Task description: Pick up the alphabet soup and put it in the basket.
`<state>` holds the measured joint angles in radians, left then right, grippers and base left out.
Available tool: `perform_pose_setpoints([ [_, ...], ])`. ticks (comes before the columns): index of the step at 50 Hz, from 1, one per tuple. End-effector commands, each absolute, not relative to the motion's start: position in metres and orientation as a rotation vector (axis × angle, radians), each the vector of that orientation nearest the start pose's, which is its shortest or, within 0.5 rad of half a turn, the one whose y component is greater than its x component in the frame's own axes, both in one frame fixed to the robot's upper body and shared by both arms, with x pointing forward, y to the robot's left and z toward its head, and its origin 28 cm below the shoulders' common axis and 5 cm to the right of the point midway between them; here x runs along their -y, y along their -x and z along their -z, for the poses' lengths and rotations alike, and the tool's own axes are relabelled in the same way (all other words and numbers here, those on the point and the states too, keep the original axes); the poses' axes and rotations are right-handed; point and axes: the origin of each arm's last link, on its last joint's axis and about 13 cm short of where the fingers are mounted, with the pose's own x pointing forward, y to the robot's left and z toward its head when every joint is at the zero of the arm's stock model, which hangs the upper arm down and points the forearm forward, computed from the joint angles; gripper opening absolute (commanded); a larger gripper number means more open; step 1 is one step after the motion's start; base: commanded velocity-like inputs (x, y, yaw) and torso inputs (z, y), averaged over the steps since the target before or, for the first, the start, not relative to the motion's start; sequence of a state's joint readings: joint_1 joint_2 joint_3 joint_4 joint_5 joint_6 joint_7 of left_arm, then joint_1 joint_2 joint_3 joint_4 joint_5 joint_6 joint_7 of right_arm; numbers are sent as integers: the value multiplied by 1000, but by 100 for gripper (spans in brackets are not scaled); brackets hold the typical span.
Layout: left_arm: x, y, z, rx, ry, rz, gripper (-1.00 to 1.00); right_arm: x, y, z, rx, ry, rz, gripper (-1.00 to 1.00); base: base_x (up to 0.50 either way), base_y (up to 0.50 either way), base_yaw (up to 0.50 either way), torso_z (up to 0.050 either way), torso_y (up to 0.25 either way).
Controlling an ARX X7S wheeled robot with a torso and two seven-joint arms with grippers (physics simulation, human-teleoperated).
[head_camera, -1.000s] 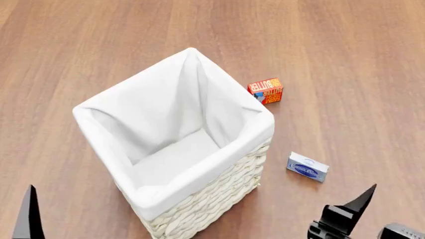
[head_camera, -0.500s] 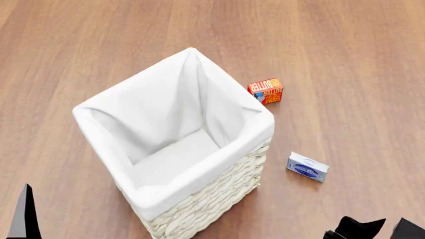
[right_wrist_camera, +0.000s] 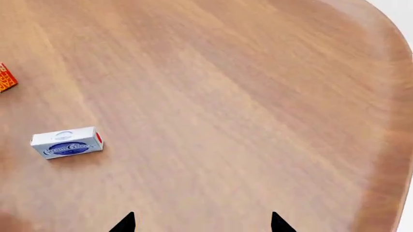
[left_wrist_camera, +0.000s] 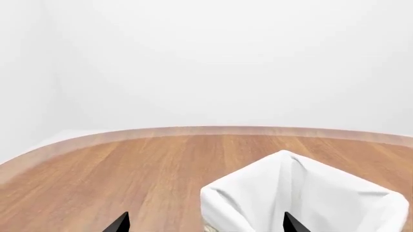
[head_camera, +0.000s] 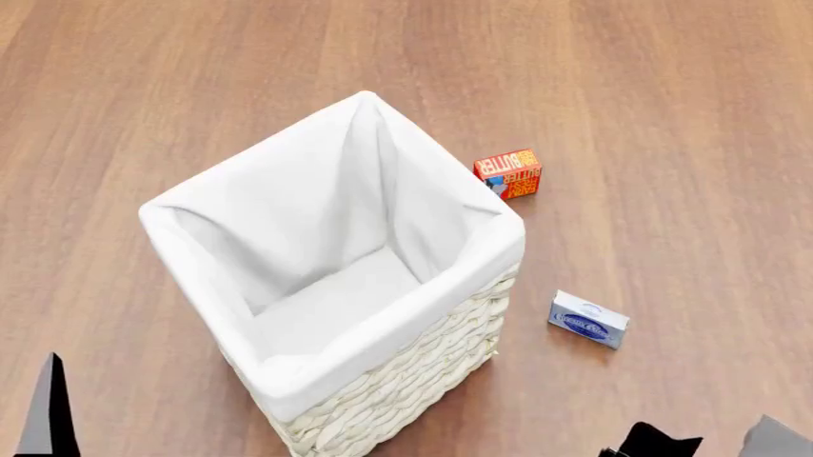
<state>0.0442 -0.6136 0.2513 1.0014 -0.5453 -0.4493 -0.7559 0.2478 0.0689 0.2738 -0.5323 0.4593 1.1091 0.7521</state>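
Note:
The alphabet soup can shows in no view. The basket (head_camera: 381, 381), cream wicker with a white cloth liner, stands in the middle of the head view, and nothing shows inside it. Its liner also shows in the left wrist view (left_wrist_camera: 303, 198), just ahead of my left gripper (left_wrist_camera: 205, 224), which is open and empty. One finger (head_camera: 49, 419) of that gripper shows at the bottom left of the head view. My right gripper (right_wrist_camera: 202, 223) is open and empty over bare wood. Only a dark part of it (head_camera: 654, 444) shows at the bottom right of the head view.
A small orange-red box (head_camera: 508, 173) lies right of the basket's far corner and shows at the edge of the right wrist view (right_wrist_camera: 5, 77). A flat blue-white box (head_camera: 588, 320) lies right of the basket, also in the right wrist view (right_wrist_camera: 66, 143). The table's rounded edge (right_wrist_camera: 387, 96) is nearby.
My right gripper has dropped toward the bottom edge of the head view, so only its top shows now. My left finger has barely moved. The basket and boxes have not moved.

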Motion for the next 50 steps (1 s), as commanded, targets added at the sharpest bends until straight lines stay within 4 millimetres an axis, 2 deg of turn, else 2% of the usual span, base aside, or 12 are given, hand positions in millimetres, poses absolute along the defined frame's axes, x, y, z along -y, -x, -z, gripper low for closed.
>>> perform_pose_setpoints([
  [1,-210,-136,-160,242,7,-31,100,127,-220,-112,-441,-229,639,100,0,0,0,0,0],
  [17,-209,-136,-159,234,7,-30,100,125,-219,-107,-526,-281,637,100,0,0,0,0,0],
  [50,-209,-136,-159,230,8,-33,100,115,-224,-98,-548,-252,548,100,0,0,0,0,0],
])
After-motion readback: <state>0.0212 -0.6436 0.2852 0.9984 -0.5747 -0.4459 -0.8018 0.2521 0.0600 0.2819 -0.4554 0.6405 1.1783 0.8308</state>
